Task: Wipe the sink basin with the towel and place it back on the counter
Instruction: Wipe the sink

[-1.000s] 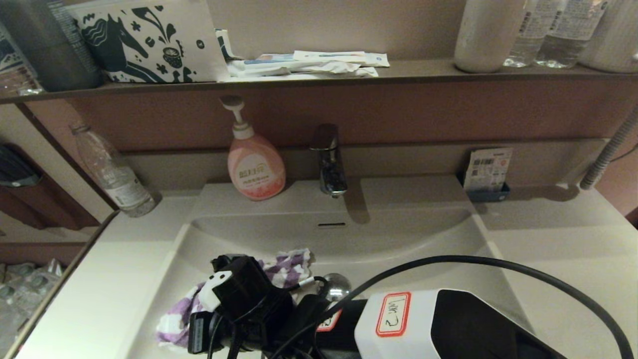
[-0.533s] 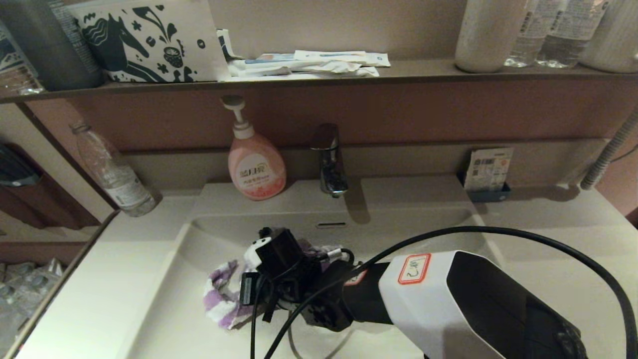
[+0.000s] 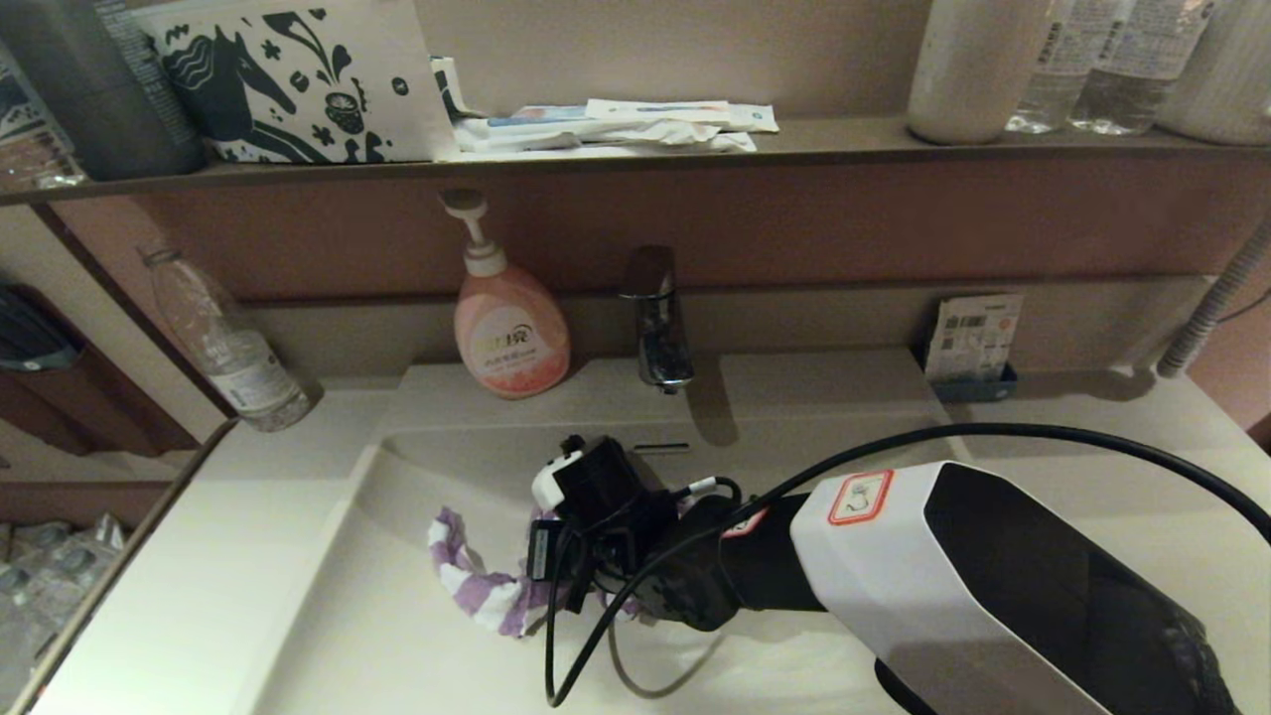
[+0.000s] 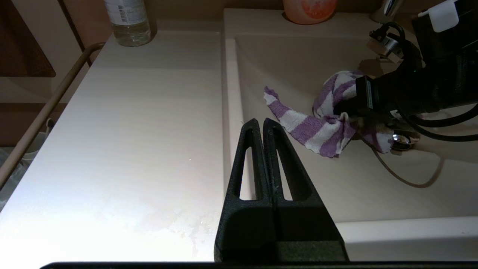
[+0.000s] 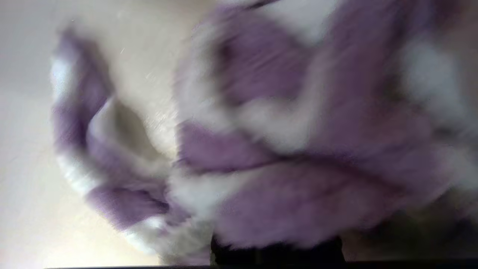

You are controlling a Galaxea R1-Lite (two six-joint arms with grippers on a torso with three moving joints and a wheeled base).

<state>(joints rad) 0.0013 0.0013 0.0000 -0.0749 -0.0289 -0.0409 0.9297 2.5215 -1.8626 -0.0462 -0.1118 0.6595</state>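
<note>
The purple and white striped towel [image 3: 477,584] lies bunched on the floor of the cream sink basin [image 3: 824,467], near its middle. My right gripper [image 3: 581,581] is down in the bowl, shut on the towel [image 4: 310,129], whose loose end trails towards the left wall. The cloth [image 5: 283,179] fills the right wrist view and covers the fingers. The chrome drain plug [image 4: 401,139] peeks out beside the towel. The overflow slot [image 3: 661,448] shows just behind the wrist. My left gripper [image 4: 263,121] hangs shut and empty over the left counter [image 4: 130,130], at the basin's rim.
A pink soap pump bottle [image 3: 508,333] and the chrome faucet [image 3: 655,323] stand behind the bowl. A clear water bottle [image 3: 223,343] is at the back left of the counter, a card holder [image 3: 971,343] at the back right. A dark shelf [image 3: 794,149] overhangs.
My right gripper has dragged the towel from the front left of the basin towards its middle and back, closer to the overflow slot. The drain plug is now hidden in the head view.
</note>
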